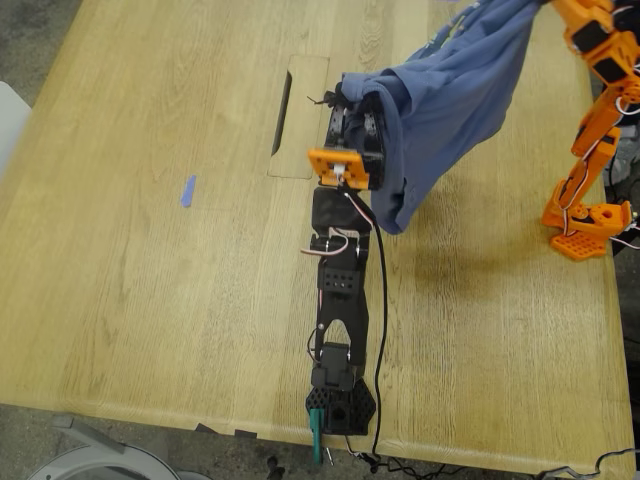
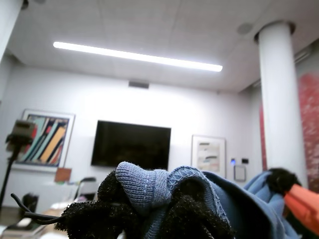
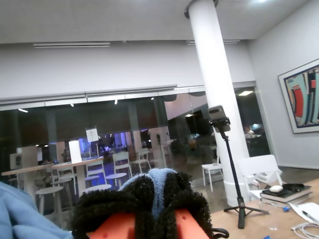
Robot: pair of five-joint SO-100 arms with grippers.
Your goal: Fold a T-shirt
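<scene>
One T-shirt [image 1: 455, 95] is hanging between two pincers, upper right of the exterior view: my first pincer [image 2: 149, 209] and my second pincer [image 3: 149, 204] are both pinching it above the surface [image 1: 150, 250].

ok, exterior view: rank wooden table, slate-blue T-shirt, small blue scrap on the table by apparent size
1. Wooden table.
2. Slate-blue T-shirt, held raised nearer the camera, so it looks bigger than true.
3. Small blue scrap.

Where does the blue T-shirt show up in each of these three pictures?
Exterior view: the T-shirt hangs in the air between the black arm and the orange arm, upper right.
First wrist view: bunched fabric at my first gripper.
Second wrist view: a fold at my second gripper.
Shared landmark: the white pillar, seen in both wrist views.
</scene>
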